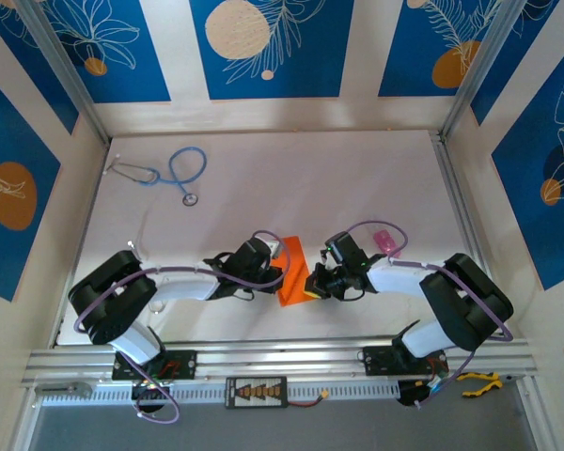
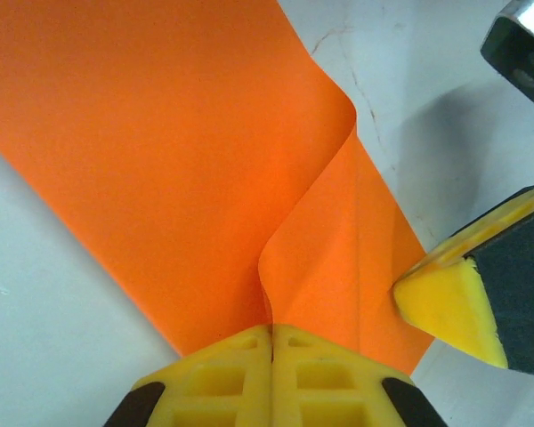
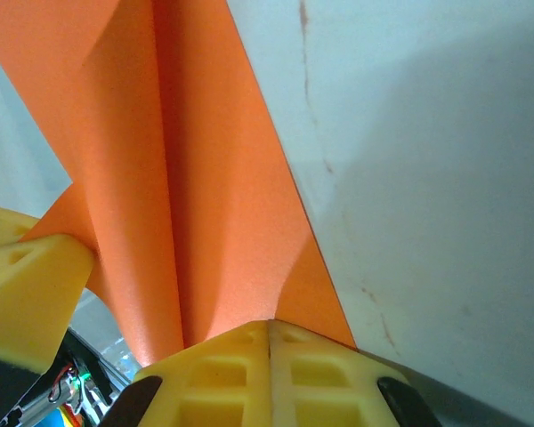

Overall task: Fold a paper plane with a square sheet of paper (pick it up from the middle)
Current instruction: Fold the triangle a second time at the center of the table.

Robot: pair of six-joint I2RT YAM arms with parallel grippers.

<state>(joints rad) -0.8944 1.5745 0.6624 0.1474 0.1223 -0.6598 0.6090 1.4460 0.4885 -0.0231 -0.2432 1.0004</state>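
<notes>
Near edge of tabletop [image 1: 357,178], about 6 o'clock: square sheet of paper [image 1: 292,268] lay between both arms, partly doubled over, raised fold along middle, not yet a dart. Jaws of left gripper [image 2: 271,336] clenched on sheet's edge at foot of raised fold. Jaws of right gripper [image 3: 269,329] clenched on sheet from 3 o'clock side, crease running away from grip.

Step judged: mid-fold, both arms pinching sheet. Next move likely called for matched motion to align edges, then flattening crease without tearing.

Farther out: small pink object [image 1: 383,241] at 2 o'clock of sheet; stethoscope [image 1: 174,174] at 10 o'clock.
</notes>
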